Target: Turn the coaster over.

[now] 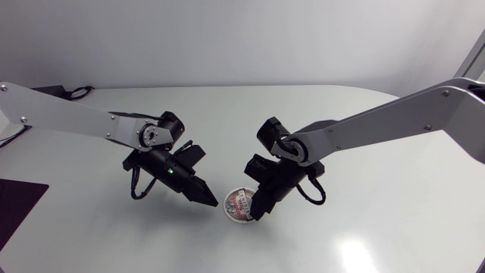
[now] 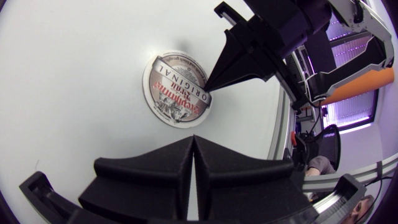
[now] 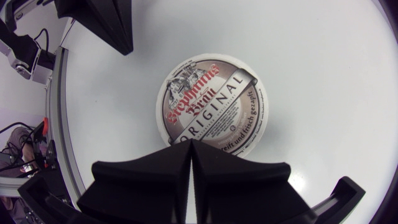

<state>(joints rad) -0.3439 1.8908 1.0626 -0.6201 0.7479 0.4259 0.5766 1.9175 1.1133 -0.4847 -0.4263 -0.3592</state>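
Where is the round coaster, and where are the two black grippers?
coaster [image 3: 211, 102], right wrist view, middle of its printed face.
left gripper [image 1: 212, 202], head view, tips of its closed fingers.
right gripper [image 1: 258, 214], head view, tips of its closed fingers, at the coaster's edge.

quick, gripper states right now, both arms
left gripper: closed, holding nothing
right gripper: closed, holding nothing, tip at the coaster edge
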